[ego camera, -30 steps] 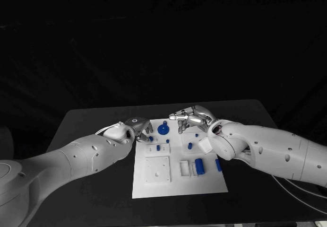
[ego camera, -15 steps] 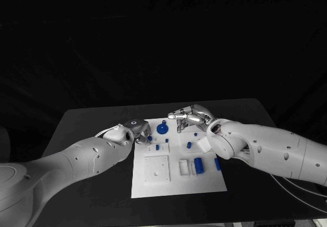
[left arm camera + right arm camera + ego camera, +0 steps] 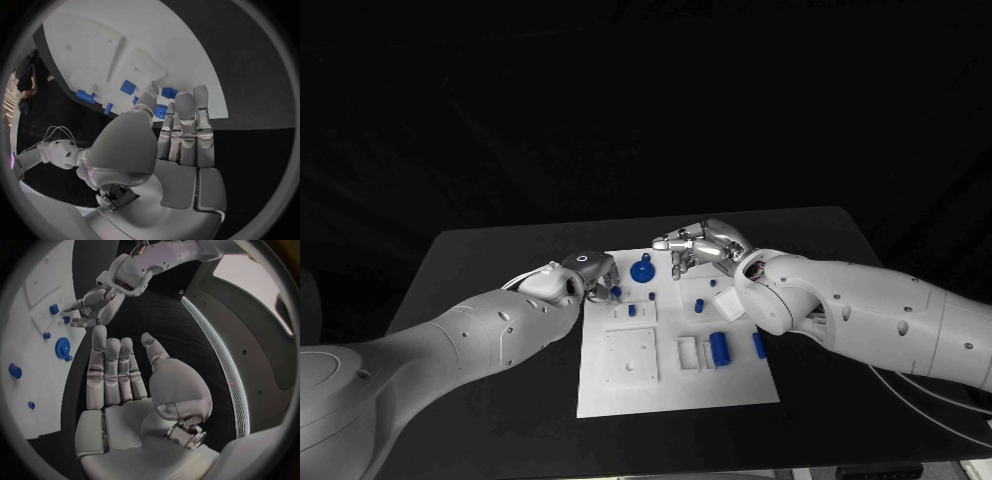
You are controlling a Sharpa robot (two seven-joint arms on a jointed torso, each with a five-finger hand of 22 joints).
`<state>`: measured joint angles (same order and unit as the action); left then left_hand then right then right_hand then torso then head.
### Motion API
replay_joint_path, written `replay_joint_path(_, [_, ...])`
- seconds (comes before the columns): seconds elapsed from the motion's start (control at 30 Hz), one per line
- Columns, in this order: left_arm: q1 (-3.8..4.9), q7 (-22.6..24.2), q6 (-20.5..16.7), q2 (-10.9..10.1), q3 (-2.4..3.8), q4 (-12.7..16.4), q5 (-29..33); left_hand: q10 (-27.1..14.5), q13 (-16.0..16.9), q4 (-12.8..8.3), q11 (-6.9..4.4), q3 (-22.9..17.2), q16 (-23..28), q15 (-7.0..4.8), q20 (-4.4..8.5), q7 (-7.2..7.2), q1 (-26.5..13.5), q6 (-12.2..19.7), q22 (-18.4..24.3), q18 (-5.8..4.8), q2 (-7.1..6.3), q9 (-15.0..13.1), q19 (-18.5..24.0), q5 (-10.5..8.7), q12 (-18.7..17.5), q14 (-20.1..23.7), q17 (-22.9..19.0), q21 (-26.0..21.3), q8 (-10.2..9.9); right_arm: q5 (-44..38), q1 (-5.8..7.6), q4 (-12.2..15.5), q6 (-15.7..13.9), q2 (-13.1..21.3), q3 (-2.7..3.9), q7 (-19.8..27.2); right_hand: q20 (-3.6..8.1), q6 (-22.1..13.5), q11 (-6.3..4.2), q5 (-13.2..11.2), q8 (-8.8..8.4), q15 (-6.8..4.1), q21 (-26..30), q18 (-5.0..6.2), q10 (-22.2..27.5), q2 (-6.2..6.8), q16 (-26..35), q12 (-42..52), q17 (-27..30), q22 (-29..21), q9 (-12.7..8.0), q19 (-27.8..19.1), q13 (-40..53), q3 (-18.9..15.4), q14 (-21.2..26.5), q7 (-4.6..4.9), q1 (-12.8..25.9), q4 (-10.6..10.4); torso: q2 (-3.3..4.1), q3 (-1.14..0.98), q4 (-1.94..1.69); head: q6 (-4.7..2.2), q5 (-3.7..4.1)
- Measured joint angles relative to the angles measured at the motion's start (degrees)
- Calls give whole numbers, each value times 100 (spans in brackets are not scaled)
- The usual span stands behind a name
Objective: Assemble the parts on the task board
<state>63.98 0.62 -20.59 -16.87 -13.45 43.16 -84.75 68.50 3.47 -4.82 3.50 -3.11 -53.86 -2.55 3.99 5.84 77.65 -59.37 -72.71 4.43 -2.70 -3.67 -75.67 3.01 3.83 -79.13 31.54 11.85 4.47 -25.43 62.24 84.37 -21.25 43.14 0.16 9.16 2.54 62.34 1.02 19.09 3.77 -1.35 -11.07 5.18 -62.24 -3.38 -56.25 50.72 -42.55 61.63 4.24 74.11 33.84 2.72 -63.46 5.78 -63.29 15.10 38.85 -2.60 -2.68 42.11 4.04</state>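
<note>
Black tabletop [image 3: 488,250] runs out into a dark room on every side, with the white task board [image 3: 678,385] lying in its middle. On the board sit small blue parts: a round one with a tab [image 3: 643,270] near the far edge, short pegs further in, and a longer blue block [image 3: 720,347] toward the near right side.

Over the last second little has moved. The left hand [image 3: 589,275] has crept slightly inward along the board's far left corner, and the right hand [image 3: 700,247] has held its place above the far edge, just beside the round blue part. None of the blue parts has shifted, so the assembly appears to be no further on; this looks like positioning before a pick.

From the left wrist, that hand's fingers [image 3: 186,132] lie straight and pressed side by side, their tips reaching over a small blue part [image 3: 161,111] on the board; whether they touch it is hard to say. From the right wrist, the right hand's fingers [image 3: 112,372] are extended with the thumb apart, and the palm holds nothing.

Next move probably needs the left fingertips to close round that nearest part.
</note>
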Motion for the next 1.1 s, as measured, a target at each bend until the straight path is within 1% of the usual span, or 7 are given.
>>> replay_joint_path(0.1, [-22, -10, 0, 21, -5, -23, 15, 70, 0, 0, -11, -1, 0, 0, -30, 41, -15, -41, -19, 1, 71, 0, -30, 2, 0, 0, 9, 0, 0, 1, 2, 0, 1, -3, 0, 0, 0, 7, 0, 0, 0, 0, 0, 0, 0, 0, 0, 0, 0, 0, 0, 0, 0, 0, 0, -7, 0, 0, 0, 0, 1, 0, 1])
replay_joint_path(0.2, [-31, -20, 4, 28, -7, -48, 37, 181, 0, -13, -18, -14, -30, 31, -52, 41, -3, -166, -44, 0, 169, 0, -53, 2, 0, -31, 19, 0, 0, 2, 4, 1, 3, -7, 0, 0, 0, 7, -21, 0, 0, 0, 0, 0, 21, 0, 0, 23, 7, 0, 0, 0, 0, 0, 0, -7, 0, 0, 0, 0, 1, 0, 1])
replay_joint_path(0.27, [-31, -28, 7, 31, -7, -62, 54, 194, 0, -22, -32, -22, -45, 31, -51, 29, -19, -255, -70, 1, 185, -7, -51, 2, 0, -31, 19, 0, -39, 2, 5, 1, 4, -9, 0, 0, 0, 7, -21, 0, 0, 0, 0, -1, 21, 0, 0, 23, 7, 0, 0, 0, 1, 0, 0, -7, 0, 0, 0, 0, 1, 0, 3])
replay_joint_path(0.57, [-32, -61, 42, 57, -4, -139, 162, 194, 0, -40, -32, -105, -45, 31, -71, 29, -34, -256, -133, 0, 199, -10, -71, 2, 0, -31, 18, -33, -52, 3, 9, 1, 9, -16, 0, -3, 0, 6, -21, 0, 0, 0, 0, 0, 21, 0, 0, 23, 7, 0, 0, 0, -5, 0, 0, -8, 0, 0, 1, 0, -1, 5, 16])
replay_joint_path(0.8, [-32, -104, 79, 86, -3, -175, 211, 143, 0, 12, 19, -24, -45, 52, -92, 61, -176, -223, -146, 1, 98, -10, -91, 2, 0, -51, 18, -67, -52, 3, 16, 2, 12, -20, 0, -7, 1, 6, -21, 0, 0, 0, 0, 0, 21, 0, 0, 23, 7, 0, -1, 0, -5, 0, 0, -8, 0, 0, 4, 1, -7, 2, 30])
replay_joint_path(0.93, [-32, -130, 82, 102, -3, -182, 230, 142, 0, 60, 21, 37, -45, 52, -112, 62, -175, -223, -162, 1, 97, -10, -112, 2, 0, -51, 18, -94, -52, 3, 20, 3, 15, -23, 0, -8, 0, 6, -21, 0, 0, 0, 0, 0, 21, 0, 0, 23, 7, 1, 0, 0, -4, 0, 0, -8, 0, 0, 4, 3, -7, 6, 30])
replay_joint_path(1.1, [-32, -166, 82, 122, -2, -180, 249, 187, 0, 143, -2, 208, -45, 52, -112, 37, -326, -247, -169, 1, -2, -17, -112, 2, 0, -51, 17, -119, -52, 3, 21, 3, 17, -25, 0, -9, 1, 5, -21, 0, 0, 0, 0, 0, 20, 0, 0, 23, 7, 1, -1, 0, -4, 0, 0, -8, 0, 0, 4, 4, -7, 10, 31])
